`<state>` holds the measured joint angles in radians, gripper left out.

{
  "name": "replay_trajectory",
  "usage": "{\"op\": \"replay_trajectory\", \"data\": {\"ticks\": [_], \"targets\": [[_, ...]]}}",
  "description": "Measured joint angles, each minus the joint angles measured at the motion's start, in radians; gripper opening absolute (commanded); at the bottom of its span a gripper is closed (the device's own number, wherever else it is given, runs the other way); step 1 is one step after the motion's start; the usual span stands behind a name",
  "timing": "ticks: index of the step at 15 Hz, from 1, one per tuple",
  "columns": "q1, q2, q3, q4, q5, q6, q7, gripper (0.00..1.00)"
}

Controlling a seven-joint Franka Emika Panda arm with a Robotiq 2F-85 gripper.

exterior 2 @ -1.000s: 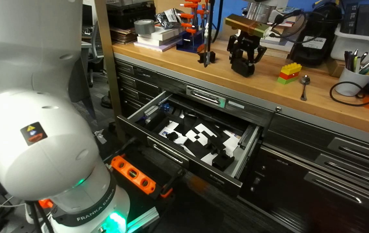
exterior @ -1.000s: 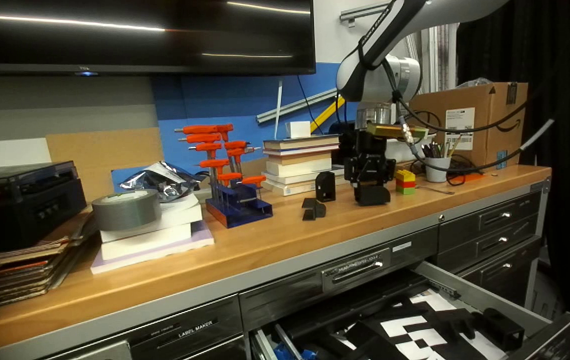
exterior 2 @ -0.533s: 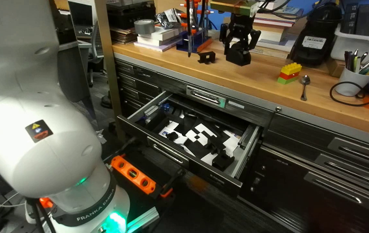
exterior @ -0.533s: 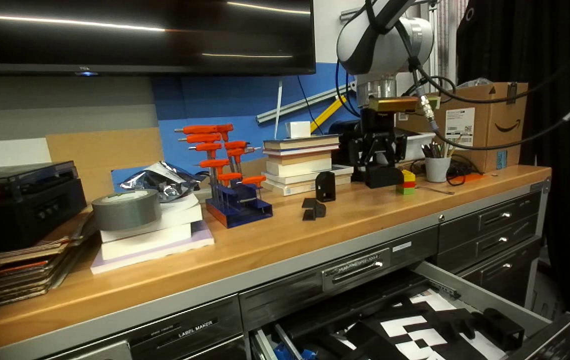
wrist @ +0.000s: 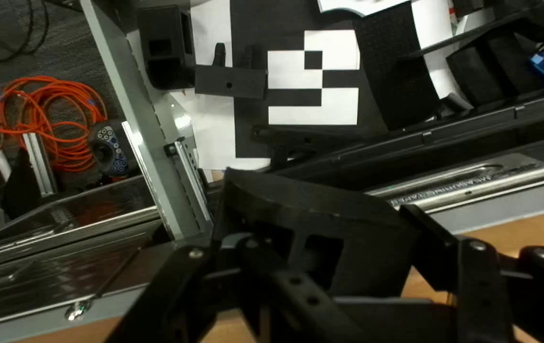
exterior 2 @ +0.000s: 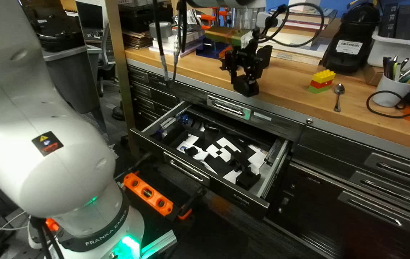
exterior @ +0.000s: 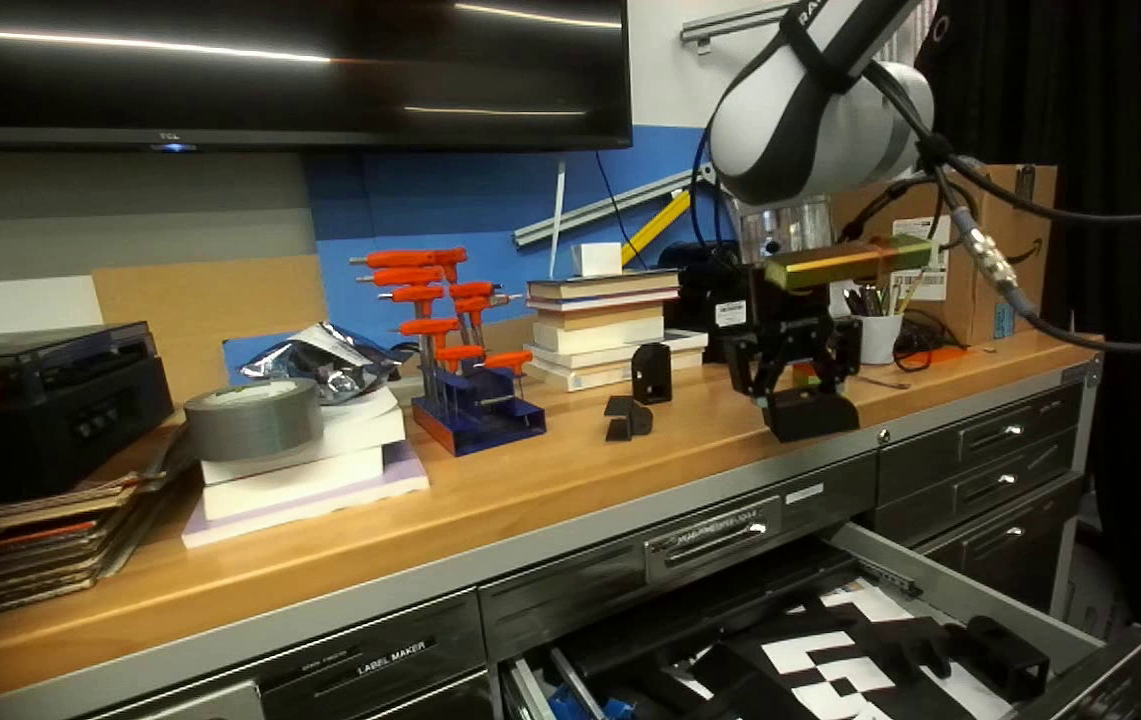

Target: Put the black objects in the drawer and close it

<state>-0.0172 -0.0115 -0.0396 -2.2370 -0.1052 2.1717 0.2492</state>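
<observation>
Your gripper [exterior: 805, 396] is clamped on a black block [exterior: 814, 418], which shows right of centre in an exterior view, near the front edge of the wooden bench [exterior: 550, 470]. You have an upright black piece [exterior: 651, 373] and a low black piece [exterior: 638, 420] near each other on the bench, around the middle of an exterior view. The drawer [exterior 2: 222, 187] is pulled out at the centre of an exterior view, with toy bricks [exterior 2: 321, 82] and a spoon [exterior 2: 338, 94] on the bench toward the upper right.

Black piece [exterior: 812, 415] between the jaws, open drawer [exterior: 982, 600] below
</observation>
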Motion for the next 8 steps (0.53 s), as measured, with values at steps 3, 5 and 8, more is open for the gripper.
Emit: {"op": "replay_trajectory", "data": {"ticks": [3,5,8], "targets": [[0.0,-0.005,0.0,-0.131,-0.003,0.155,0.024,0.42],[0.0,-0.002,0.001,-0.211,-0.009,0.26,0.048,0.42],[-0.001,0.008,0.001,-0.316,-0.004,0.412,0.064,0.42]]}}
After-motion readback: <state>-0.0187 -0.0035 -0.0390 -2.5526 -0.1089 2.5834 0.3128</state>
